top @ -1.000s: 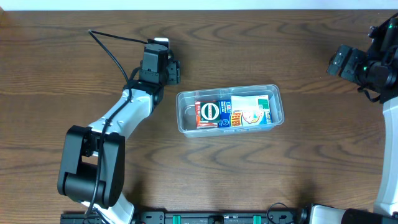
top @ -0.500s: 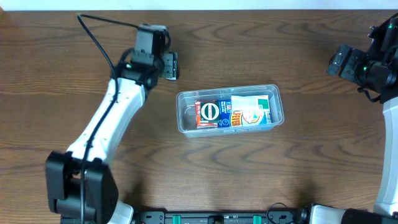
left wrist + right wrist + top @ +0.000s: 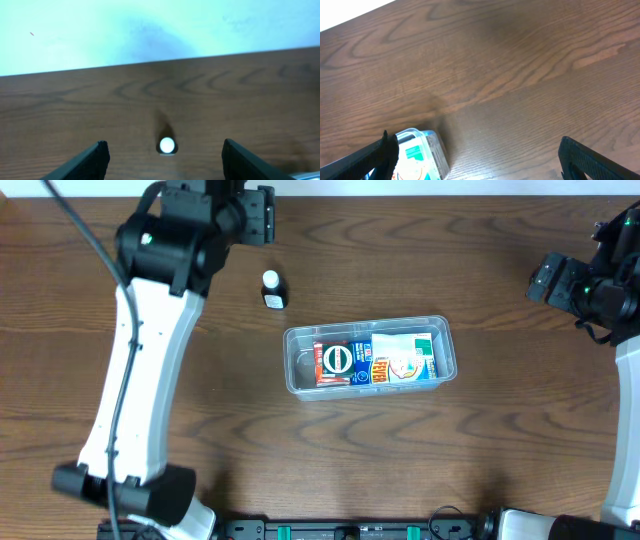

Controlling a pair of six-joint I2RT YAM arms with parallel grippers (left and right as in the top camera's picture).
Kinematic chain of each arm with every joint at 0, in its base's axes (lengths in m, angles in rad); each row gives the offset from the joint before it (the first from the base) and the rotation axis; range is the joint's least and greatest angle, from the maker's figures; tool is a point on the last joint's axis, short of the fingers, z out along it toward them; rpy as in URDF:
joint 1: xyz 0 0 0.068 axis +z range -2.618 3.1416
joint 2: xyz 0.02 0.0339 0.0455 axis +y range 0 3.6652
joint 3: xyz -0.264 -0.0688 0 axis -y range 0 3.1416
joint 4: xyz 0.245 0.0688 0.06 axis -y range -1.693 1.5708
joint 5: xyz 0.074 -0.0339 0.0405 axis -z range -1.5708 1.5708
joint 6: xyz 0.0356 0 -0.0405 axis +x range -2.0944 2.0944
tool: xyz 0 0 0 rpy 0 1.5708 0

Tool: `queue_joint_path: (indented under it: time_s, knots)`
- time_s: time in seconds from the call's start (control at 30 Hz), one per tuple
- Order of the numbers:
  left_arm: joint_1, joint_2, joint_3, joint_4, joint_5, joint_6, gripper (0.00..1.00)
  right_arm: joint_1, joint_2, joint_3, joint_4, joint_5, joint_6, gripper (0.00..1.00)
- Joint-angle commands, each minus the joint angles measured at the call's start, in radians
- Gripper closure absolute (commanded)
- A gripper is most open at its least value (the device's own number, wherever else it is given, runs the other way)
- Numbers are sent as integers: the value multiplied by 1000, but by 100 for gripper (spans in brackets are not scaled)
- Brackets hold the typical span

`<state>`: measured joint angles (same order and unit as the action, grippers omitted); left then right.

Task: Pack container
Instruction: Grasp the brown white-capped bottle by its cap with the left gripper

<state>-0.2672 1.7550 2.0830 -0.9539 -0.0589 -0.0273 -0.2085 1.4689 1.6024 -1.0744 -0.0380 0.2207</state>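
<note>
The clear plastic container [image 3: 447,352] sits mid-table and holds small printed boxes [image 3: 375,361]; its corner also shows in the right wrist view [image 3: 436,148]. A small dark bottle with a white cap [image 3: 272,289] stands upright on the table, up and left of the container; from above it shows in the left wrist view [image 3: 167,145]. My left gripper [image 3: 256,204] is open and empty, high above the table's far edge, with the bottle below between its fingers [image 3: 165,160]. My right gripper [image 3: 552,280] is open and empty at the far right [image 3: 477,155].
The wooden table's far edge meets a pale surface at the top [image 3: 150,35]. The left arm [image 3: 130,380] stretches across the left side of the table. The right arm's base [image 3: 625,430] stands at the bottom edge, right of the middle.
My left gripper has moved off the small bottle, which stands on the table, and has risen up and back toward the far edge. The right arm has not moved.
</note>
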Motion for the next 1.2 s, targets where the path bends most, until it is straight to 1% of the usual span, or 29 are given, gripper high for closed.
queue_joint_path:
  time_s: [0.0, 0.2, 0.43, 1.17]
  knots:
    - [3, 128, -1, -37, -1, 32, 27, -7, 2, 4, 0, -7, 10, 1]
    - [4, 286, -1, -72, -1, 35, 26, -7, 2, 4, 0, -7, 10, 1]
    - [16, 393, -1, -69, -1, 53, 27, -7, 2, 4, 0, -7, 10, 1]
    - [30, 491, -2, -108, 26, 42, 27, -7, 2, 4, 0, -7, 11, 1]
